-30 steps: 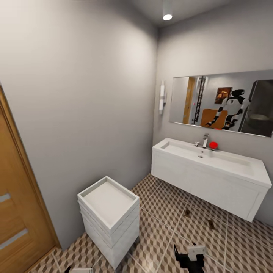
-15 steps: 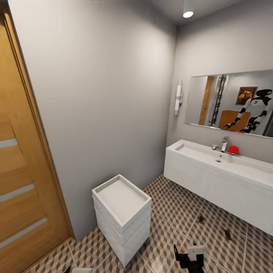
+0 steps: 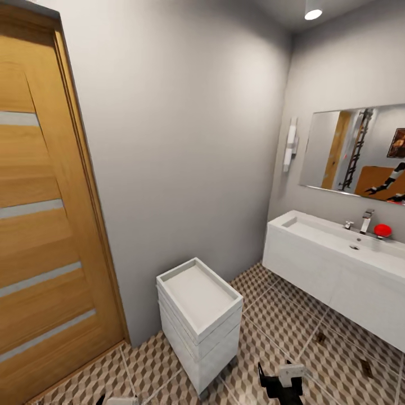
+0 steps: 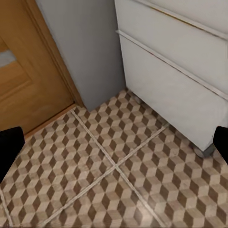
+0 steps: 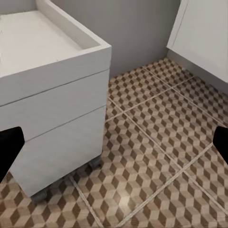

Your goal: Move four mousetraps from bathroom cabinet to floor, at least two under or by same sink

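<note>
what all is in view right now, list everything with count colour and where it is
mousetraps: two small dark-brown pieces, on the tiles below the sink
bathroom floor: brown, beige and white cube-pattern tiles
sink vanity: one, white, on the far wall
tap: one, silver, on the sink
red object: one, beside the tap
mirror: one, above the sink
wall lamp: one, white, beside the mirror
ceiling light: one, lit
drawer unit: one, white, by the grey wall
door: one, orange-brown wood
left gripper: black jaws apart, over the tiles
right gripper: black jaws apart, near the drawer unit
</note>
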Available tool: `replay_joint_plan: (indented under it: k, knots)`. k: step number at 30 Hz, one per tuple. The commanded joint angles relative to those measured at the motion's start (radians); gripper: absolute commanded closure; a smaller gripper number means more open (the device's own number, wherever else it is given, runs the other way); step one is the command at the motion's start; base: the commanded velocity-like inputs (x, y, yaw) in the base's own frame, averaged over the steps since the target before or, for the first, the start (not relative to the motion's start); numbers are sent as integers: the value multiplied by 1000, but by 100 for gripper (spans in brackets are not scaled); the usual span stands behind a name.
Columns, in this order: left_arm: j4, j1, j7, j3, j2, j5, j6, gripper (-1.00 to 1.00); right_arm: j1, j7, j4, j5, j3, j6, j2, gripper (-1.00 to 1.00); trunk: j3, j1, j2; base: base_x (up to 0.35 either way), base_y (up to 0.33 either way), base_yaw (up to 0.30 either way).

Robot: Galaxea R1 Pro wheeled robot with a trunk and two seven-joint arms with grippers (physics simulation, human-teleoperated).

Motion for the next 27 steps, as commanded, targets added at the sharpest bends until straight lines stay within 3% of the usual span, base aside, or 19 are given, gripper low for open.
replay_joint_plan:
  k: [1, 16, 27]
  knots:
    - [4, -1, 2, -9, -1, 6, -4, -100, 0, -10, 1, 6, 7, -1, 0, -100, 0, 0, -1, 0, 0, 255]
    - [4, -1, 2, -9, -4, 6, -4, -100, 0, -10, 1, 6, 7, -2, 0, -100, -1, 0, -1, 0, 0, 252]
    - [4, -1, 2, -9, -4, 6, -4, -100, 0, -9, 1, 6, 7, -1, 0, -100, -12, 0, -1, 0, 0, 145]
